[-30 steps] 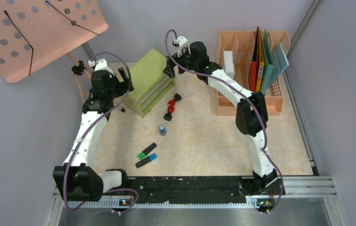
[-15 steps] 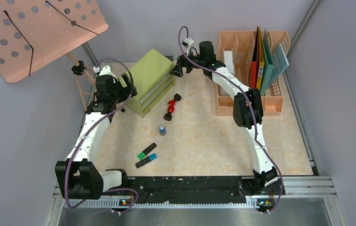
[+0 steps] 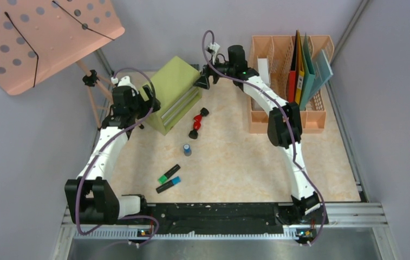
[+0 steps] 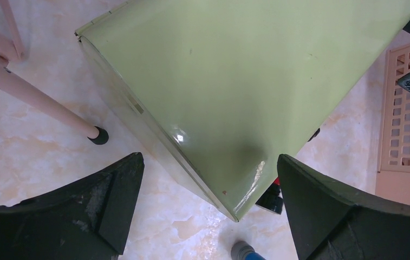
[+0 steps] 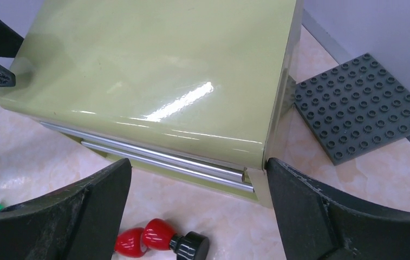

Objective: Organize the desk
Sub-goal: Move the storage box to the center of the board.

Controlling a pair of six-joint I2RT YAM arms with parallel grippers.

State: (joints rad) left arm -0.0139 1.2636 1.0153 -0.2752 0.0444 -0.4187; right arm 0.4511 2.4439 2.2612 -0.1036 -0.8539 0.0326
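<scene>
Left claw (image 4: 208,162) and right claw (image 5: 198,162) both gape wide at the green cabinet (image 3: 176,92) corners; guessing an even two-sided squeeze comes next.

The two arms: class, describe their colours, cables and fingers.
Both the left arm and right arm have white links with black joint housings. A purple cable loops along each. The fingers are black, matte, wedge-shaped. A green light glows near the right wrist.

High overview; both wrist views close above green cabinet (image 3: 176,95)
</scene>
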